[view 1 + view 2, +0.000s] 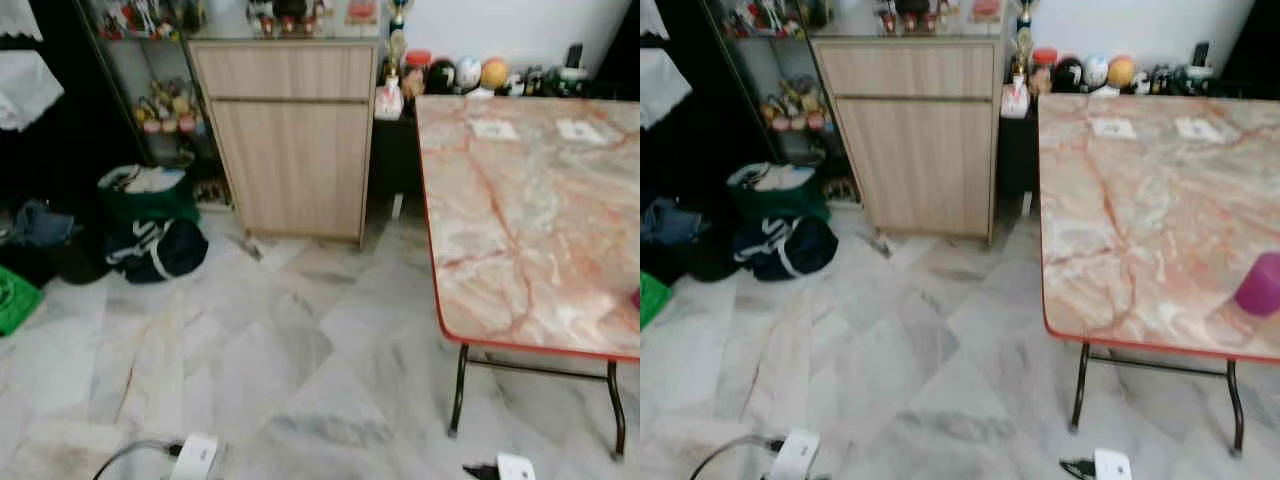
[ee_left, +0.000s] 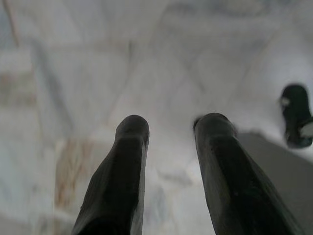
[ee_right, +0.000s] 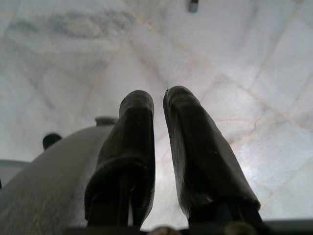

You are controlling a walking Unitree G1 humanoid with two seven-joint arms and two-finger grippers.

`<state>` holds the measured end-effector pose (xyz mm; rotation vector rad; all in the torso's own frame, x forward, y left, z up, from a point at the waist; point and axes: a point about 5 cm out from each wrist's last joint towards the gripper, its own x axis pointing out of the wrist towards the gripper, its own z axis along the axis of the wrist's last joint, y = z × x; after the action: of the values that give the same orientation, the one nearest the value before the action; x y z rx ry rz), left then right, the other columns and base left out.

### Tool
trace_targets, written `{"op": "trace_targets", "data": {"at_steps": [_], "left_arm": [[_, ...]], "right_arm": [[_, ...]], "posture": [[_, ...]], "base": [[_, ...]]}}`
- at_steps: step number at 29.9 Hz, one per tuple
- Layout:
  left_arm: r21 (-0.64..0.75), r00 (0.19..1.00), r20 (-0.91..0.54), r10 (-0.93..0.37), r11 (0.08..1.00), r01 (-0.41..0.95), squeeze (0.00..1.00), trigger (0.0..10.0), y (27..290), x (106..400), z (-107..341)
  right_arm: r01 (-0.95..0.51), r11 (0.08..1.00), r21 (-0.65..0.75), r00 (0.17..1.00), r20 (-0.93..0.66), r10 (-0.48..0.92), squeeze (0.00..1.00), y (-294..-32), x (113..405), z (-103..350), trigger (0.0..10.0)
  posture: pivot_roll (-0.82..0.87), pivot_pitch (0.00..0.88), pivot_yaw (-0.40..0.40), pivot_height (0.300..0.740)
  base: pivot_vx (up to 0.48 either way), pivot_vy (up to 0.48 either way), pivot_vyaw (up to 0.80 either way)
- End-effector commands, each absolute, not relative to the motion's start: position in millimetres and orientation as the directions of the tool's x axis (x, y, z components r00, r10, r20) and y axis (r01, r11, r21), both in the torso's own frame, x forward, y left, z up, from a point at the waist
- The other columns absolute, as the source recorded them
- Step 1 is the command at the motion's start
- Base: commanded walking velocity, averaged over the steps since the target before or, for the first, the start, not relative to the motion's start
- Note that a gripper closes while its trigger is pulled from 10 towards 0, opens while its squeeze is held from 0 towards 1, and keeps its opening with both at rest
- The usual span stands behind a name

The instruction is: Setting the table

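The tabletop point(image 1: 1140, 220) is a pink-and-cream marble pattern with a red rim, standing on thin black metal legs. A purple cup point(image 1: 1262, 284) stands upright near its near edge, toward the right corner. Two small white squares point(image 1: 1113, 127), point(image 1: 1196, 128) lie flat near the far edge, well apart from the cup.

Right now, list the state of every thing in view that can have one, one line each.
Table: standing, top mostly bare.
Purple cup: upright on the table, near its front edge.
Two white cards: lying flat at the table's far end.
Cabinet: door and drawer shut.
Bags: slumped on the floor beside the cabinet.
Left hand: open, empty, over the floor.
Right hand: nearly closed, empty, over the floor.
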<state>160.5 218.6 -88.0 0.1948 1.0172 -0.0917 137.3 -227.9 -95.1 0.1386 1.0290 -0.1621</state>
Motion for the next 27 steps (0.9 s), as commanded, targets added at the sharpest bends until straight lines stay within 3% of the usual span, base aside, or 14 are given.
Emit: {"op": "trace_targets", "data": {"at_steps": [1, 9, 15, 27], "left_arm": [[0.129, 0.53, -0.848, 0.017, 0.976, 0.174, 0.0, 10.0, 219, 163, -87], [0.128, 0.529, -0.849, 0.009, 0.974, 0.188, 0.0, 10.0, 219, 162, -87], [0.129, 0.543, -0.84, 0.01, 0.975, 0.181, 0.0, 10.0, 219, 165, -86], [0.12, 0.578, -0.816, -0.022, 0.971, 0.206, 0.0, 10.0, 212, 178, -80]], "right_arm": [[0.211, 0.977, 0.039, 0.498, -0.864, -0.073, 0.0, -230, 133, -96, 10.0], [0.212, 0.977, 0.038, 0.498, -0.864, -0.074, 0.0, -230, 132, -96, 10.0], [0.214, 0.976, 0.041, 0.497, -0.865, -0.073, 0.0, -230, 131, -97, 10.0], [0.216, 0.976, 0.038, 0.505, -0.86, -0.078, 0.0, -231, 132, -96, 10.0]], "posture": [[-0.09, 0.0, 0.047, 0.74], [-0.09, 0.0, 0.048, 0.74], [-0.09, 0.0, 0.046, 0.74], [-0.09, 0.0, 0.048, 0.74]], "base": [[0.0, -0.412, 0.0], [0.0, -0.412, 0.0], [0.0, -0.411, -0.64], [0.0, -0.412, 0.0]]}}
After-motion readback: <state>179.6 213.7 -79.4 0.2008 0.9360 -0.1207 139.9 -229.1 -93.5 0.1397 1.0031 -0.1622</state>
